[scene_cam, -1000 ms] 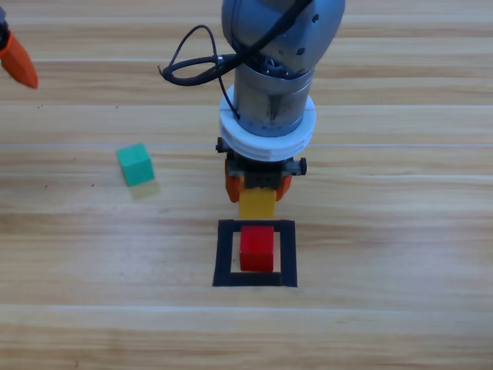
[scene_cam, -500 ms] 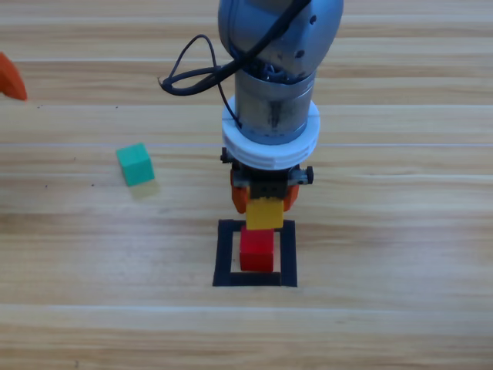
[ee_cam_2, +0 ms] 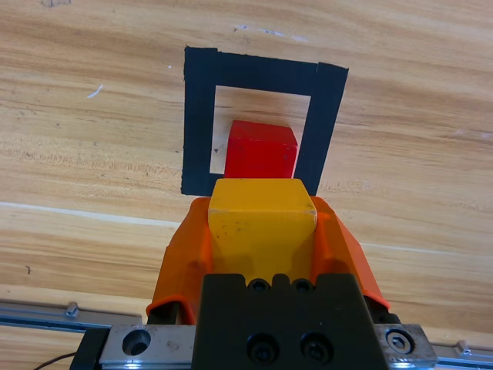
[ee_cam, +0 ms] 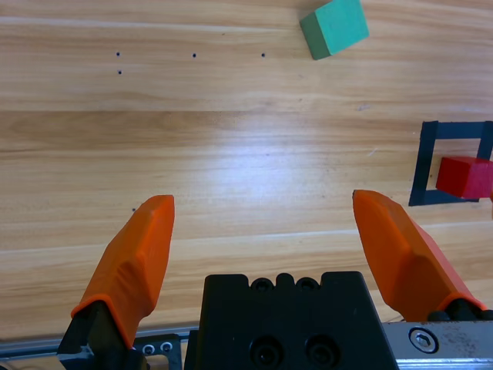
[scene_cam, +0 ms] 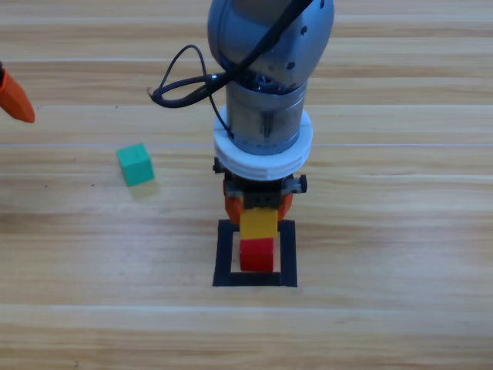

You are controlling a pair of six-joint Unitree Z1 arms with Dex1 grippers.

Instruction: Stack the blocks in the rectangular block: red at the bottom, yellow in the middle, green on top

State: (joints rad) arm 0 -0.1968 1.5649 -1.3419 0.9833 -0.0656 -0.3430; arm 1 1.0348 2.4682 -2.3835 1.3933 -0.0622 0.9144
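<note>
High view looks down at a slant from above. Both wrist cams sit low, looking past their jaws. All three share the tape outline (scene_cam: 255,253) with red cube (scene_cam: 257,255).

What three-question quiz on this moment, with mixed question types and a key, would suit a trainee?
1. True or false: the right gripper is shut on the yellow cube.
2. Where does the red cube sit? A) inside the black tape rectangle; B) beside the teal-green cube; C) between the left gripper's jaws.
3. Fill in: the cube lying alone on the wooden table, outside the tape, is ____.

Key: 1 true. 2 A. 3 teal-green.
</note>
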